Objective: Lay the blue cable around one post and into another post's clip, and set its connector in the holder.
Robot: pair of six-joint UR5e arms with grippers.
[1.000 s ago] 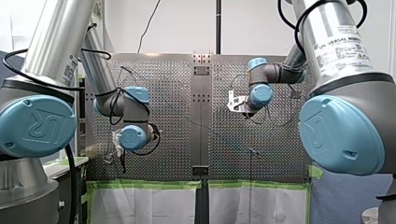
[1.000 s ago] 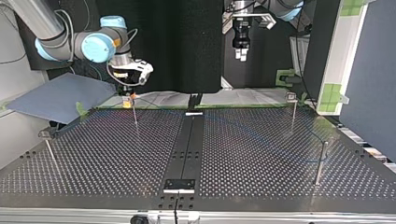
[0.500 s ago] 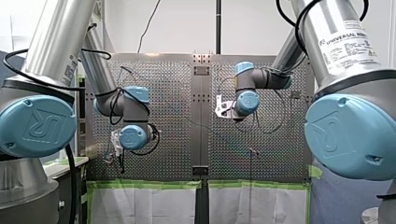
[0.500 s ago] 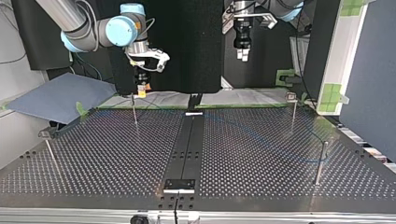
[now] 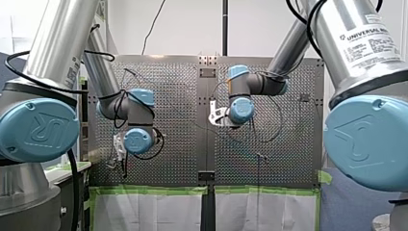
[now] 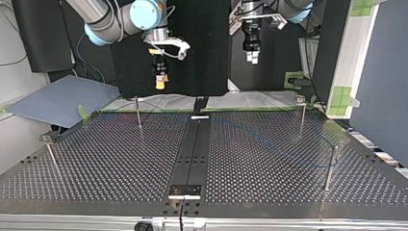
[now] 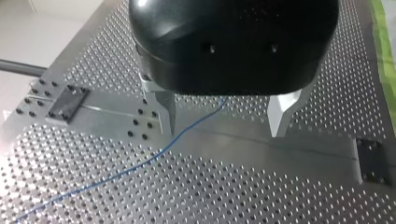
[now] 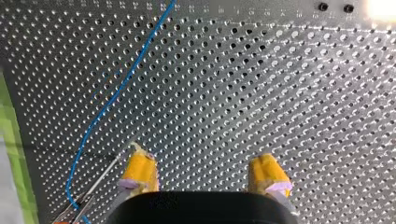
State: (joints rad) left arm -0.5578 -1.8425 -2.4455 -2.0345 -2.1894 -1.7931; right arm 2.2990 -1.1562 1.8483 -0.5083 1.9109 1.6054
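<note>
The thin blue cable (image 6: 269, 144) lies loose across the perforated table (image 6: 96, 168). In the left wrist view the cable (image 7: 177, 137) runs on the plate below and between the metal fingers (image 7: 166, 114) of my left gripper (image 7: 223, 126), which is open and empty, well above the table. My right gripper (image 8: 201, 173) is open too, with nothing between its yellow pads (image 8: 137, 170). The cable (image 8: 116, 93) passes ahead of it to one side, beside a thin post (image 8: 100, 175). In the top view my right gripper (image 6: 160, 83) hangs high, right of the back post (image 6: 138, 111). I cannot make out the connector.
Further thin posts stand at the top view's right back (image 6: 302, 115), right front (image 6: 331, 166) and left front (image 6: 52, 156). A dark strip with a small black plate (image 6: 184, 191) runs down the table's middle. A grey sheet (image 6: 57, 98) lies off the back left corner.
My right arm has moved away from the back post and swung toward the middle of the table, its gripper still open. My left arm has not moved.
</note>
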